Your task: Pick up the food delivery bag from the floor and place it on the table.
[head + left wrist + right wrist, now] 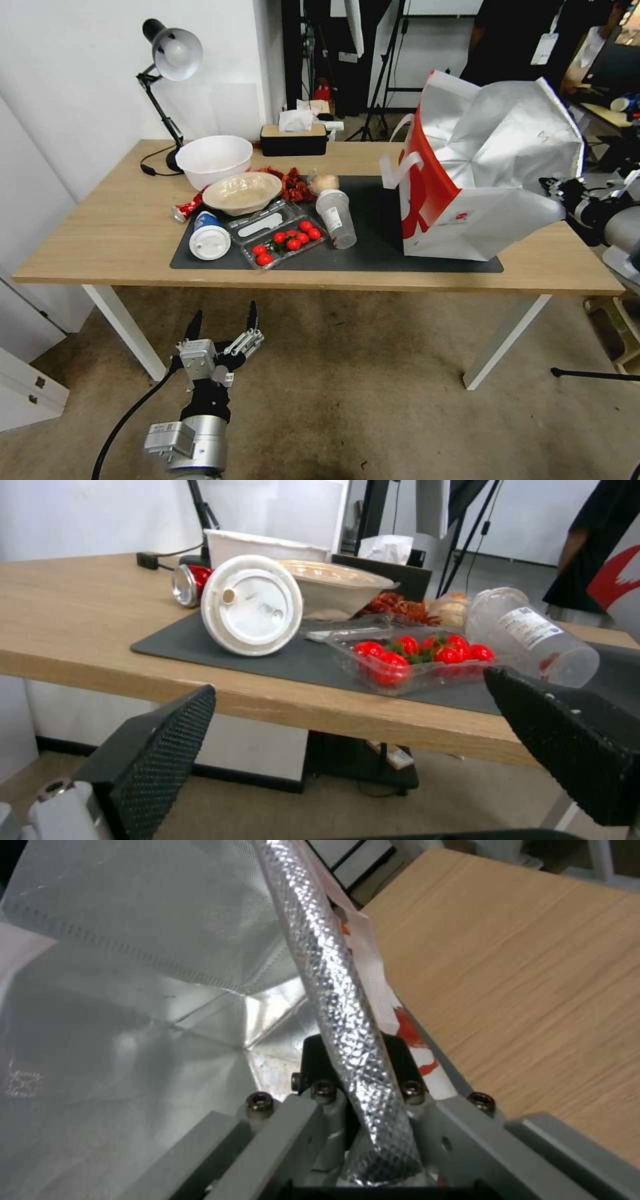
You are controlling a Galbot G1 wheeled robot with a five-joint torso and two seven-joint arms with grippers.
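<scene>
Left gripper: nearest to us, it hangs low over the floor in front of the table's near edge, fingers spread wide, holding nothing.
Floor: beige carpet with dark stains; we see no bag on it.
Table: the near part of the grey mat carries a lidded cup, a clear box of tomatoes and a fallen plastic cup; bowls and a lamp stand farther back.
Food delivery bag: on the right part of the table, its base on the mat, leaning a little, mouth open towards the right.
Right gripper: at the right edge of the table, closed on the bag's rim.
Step in hand: we judge the placing is almost done; the bag rests on the table but is not released.
Next move: it calls for opening the fingers gently, so that the leaning bag does not tip.
Views: the right wrist view shows the foil rim pinched between the fingers, which the head view shows poorly; the left wrist view shows the cup's lid from the front.
</scene>
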